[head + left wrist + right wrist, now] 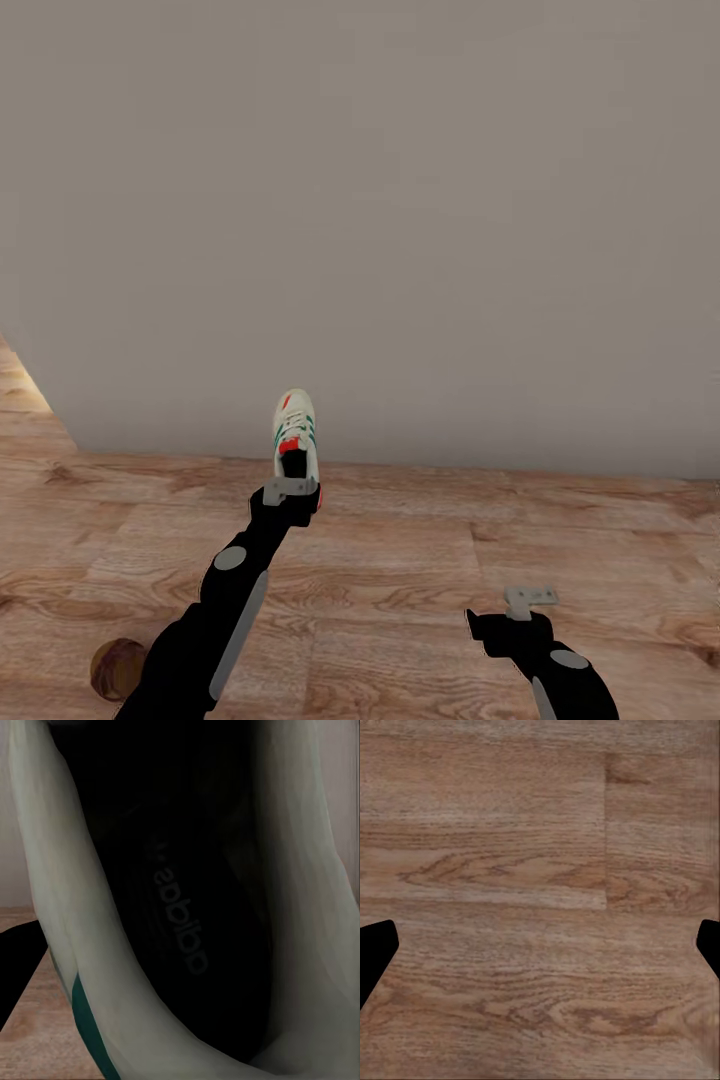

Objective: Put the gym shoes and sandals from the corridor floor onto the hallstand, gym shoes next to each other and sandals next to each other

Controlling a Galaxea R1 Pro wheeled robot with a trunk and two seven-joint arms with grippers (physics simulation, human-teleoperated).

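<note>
One gym shoe point(296, 432), cream-white with green stripes and a red tongue, hangs above the corridor floor point(420, 560) in front of a plain wall, toe pointing away from me. My left gripper point(293, 482) is shut on its heel end. In the left wrist view the shoe's dark insole point(176, 922) and cream collar sit right against the camera, with one black finger point(15, 967) beside them. My right gripper point(505, 630) hovers low over bare planks, and its fingers point(375, 945) stand wide apart with nothing between them. The hallstand is out of view.
A grey-beige wall point(400, 200) closes off the far side, meeting the floor in a line across the view. A small brown rounded thing point(115, 668) lies on the planks by my left arm; I cannot tell whether it is a sandal.
</note>
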